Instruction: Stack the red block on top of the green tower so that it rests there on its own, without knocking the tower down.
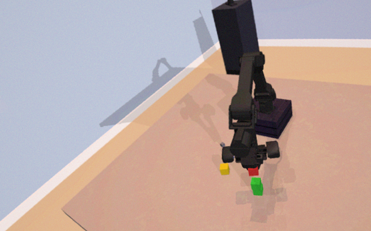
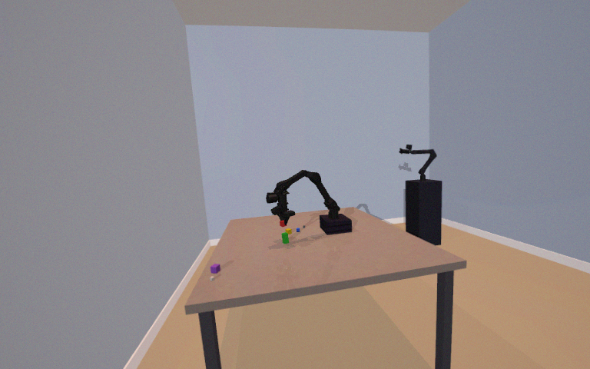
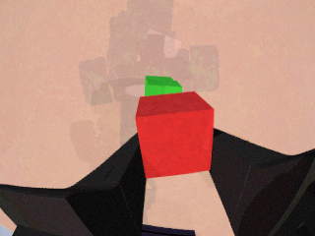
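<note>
While gripper [image 1: 253, 167] is closed firm on red block [image 1: 253, 171], centre over green tower [image 1: 256, 186] just beyond, lower slowly, release only after contact

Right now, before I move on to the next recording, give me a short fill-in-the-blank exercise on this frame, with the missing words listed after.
1. The gripper is shut on the ____ block.
2. In the wrist view, the top of the ____ tower peeks out just beyond the held block.
3. The yellow block rests on the ____, apart from the tower.
4. Near the table's far left edge in the exterior view sits a ____ block.

Missing words: red; green; table; purple
</note>
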Action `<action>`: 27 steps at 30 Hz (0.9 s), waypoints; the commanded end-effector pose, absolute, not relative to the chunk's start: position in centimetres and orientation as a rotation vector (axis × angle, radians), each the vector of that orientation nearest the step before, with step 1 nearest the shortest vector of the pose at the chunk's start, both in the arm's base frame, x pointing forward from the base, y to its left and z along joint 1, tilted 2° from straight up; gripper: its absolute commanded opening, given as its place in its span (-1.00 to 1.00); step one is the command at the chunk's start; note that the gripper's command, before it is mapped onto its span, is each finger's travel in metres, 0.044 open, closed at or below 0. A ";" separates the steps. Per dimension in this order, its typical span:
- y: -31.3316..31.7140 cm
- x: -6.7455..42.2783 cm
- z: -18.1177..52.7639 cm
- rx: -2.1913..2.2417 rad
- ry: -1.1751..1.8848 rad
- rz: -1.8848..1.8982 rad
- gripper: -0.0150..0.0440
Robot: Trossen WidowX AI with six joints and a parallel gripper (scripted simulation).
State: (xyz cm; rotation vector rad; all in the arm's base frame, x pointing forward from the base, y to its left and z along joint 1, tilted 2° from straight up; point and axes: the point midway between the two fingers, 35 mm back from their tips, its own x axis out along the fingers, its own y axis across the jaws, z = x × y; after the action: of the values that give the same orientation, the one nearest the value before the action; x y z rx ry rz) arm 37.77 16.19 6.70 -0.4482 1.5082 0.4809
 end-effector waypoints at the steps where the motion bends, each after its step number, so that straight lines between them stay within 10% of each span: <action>1: 16.4 37.8 6.5 -0.434 1.516 0.470 -0.49; 27: 16.0 37.2 1.3 -0.434 1.516 0.470 -0.49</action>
State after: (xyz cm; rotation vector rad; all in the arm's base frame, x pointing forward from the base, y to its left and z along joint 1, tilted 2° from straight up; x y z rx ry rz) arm 37.19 16.00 1.38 -0.4407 1.5176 0.4723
